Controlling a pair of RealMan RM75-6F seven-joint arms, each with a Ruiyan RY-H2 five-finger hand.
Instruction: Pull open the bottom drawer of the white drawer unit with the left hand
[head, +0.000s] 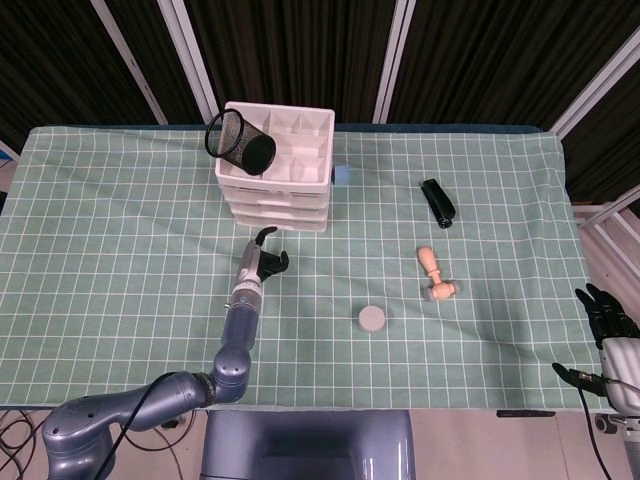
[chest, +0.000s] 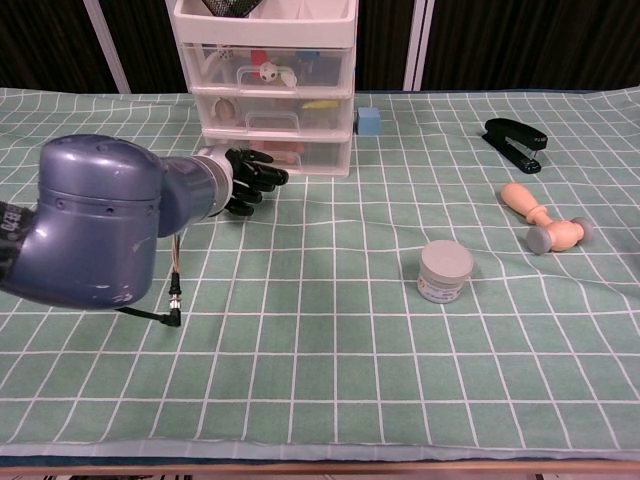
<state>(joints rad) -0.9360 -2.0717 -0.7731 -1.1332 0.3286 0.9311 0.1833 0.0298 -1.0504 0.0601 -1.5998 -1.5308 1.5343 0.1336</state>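
The white drawer unit (head: 275, 180) (chest: 272, 90) stands at the back of the table with three clear-fronted drawers, all closed. Its bottom drawer (chest: 288, 153) (head: 276, 222) holds a pink item. My left hand (head: 266, 256) (chest: 250, 178) hovers just in front of the bottom drawer, fingers apart and holding nothing, a short gap from the handle. My right hand (head: 605, 312) sits off the table's right edge, fingers spread and empty.
A black mesh cup (head: 240, 141) lies tilted on top of the unit. A blue cube (chest: 369, 122) sits right of the unit. A grey-lidded jar (chest: 445, 271), a toy hammer (chest: 540, 219) and a black stapler (chest: 514, 140) lie on the green checked cloth (chest: 320, 350).
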